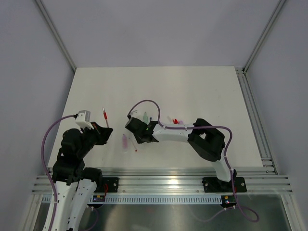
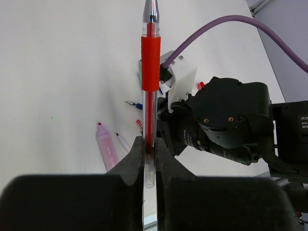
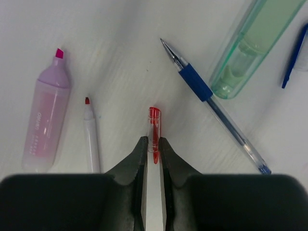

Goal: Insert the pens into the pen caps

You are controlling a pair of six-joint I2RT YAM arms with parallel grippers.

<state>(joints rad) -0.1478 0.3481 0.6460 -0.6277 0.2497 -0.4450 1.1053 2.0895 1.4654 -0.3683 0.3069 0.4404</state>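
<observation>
In the top view, the left hand [image 1: 103, 131] at the lower left holds the red pen [image 1: 105, 117] tight, tip sticking out, I think ready for a cap. The left wrist view shows the pen running up the middle. In the right wrist view, the right hand [image 3: 153, 140] is narrow, pinching the red cap [image 3: 154, 122] at the middle.

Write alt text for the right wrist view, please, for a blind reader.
The right end effector grips a red pen cap against a white table. At picture left lie a pink highlighter and a red-tipped white pen; at picture right, a blue pen and a pale green highlighter.
</observation>
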